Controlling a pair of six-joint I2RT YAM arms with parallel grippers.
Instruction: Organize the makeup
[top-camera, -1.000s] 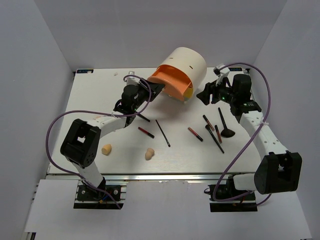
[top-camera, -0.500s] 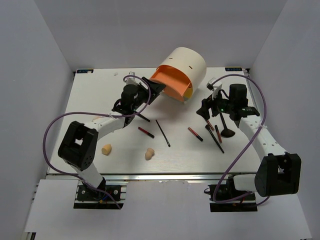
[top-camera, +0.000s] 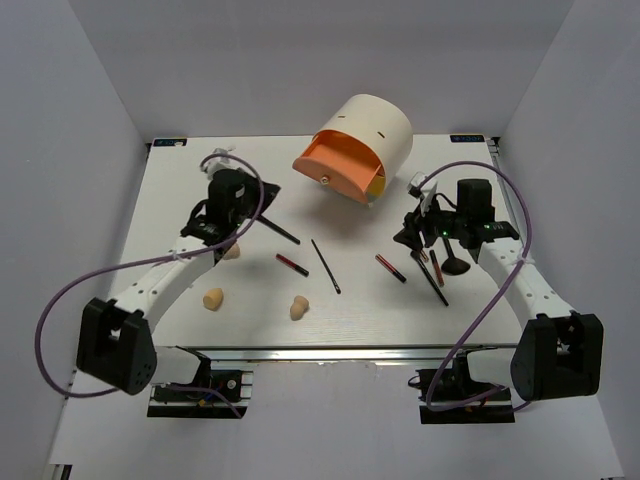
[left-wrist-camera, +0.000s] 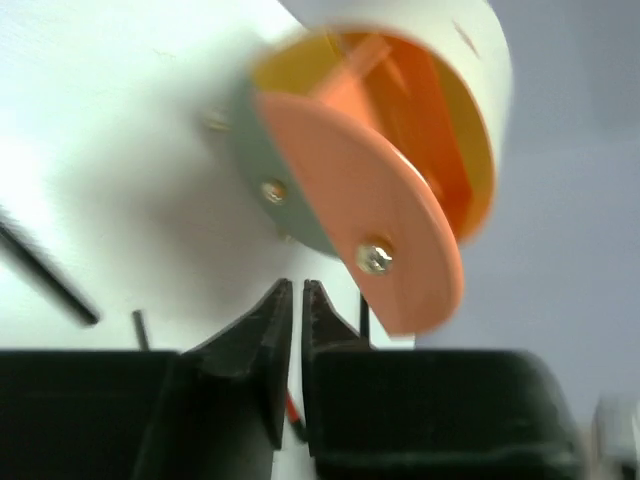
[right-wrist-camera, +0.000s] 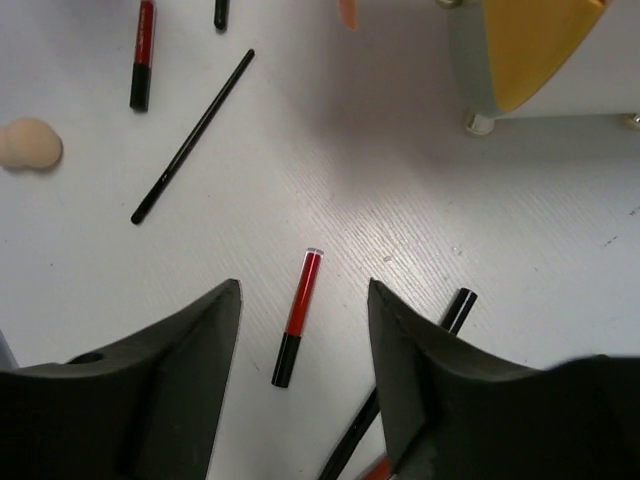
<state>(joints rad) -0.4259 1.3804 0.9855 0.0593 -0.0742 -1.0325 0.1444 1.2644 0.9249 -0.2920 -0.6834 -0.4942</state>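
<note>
The makeup lies scattered on the white table (top-camera: 180, 190). There are three beige sponges (top-camera: 299, 308) (top-camera: 212, 298) (top-camera: 232, 252), a thin black stick (top-camera: 325, 265), red-and-black sticks (top-camera: 292, 263) (top-camera: 390, 268) and flared-head brushes (top-camera: 450, 250). My left gripper (top-camera: 255, 208) hovers left of the cream case (top-camera: 375, 125). Its jaws are closed to a thin slit with nothing between them (left-wrist-camera: 298, 300). My right gripper (top-camera: 418, 235) is open, well above the table. One red-and-black stick (right-wrist-camera: 300, 318) lies on the table well below its fingers (right-wrist-camera: 305, 300), untouched.
The case lies on its side at the back, its orange drawer front (top-camera: 335, 170) (left-wrist-camera: 370, 200) swung out towards the left gripper. A black brush (top-camera: 275, 230) lies just right of the left arm. Purple cables loop beside both arms.
My left gripper let go of the orange drawer front, drew back to the left and closed. My right gripper came forward and down over the red-and-black stick.
</note>
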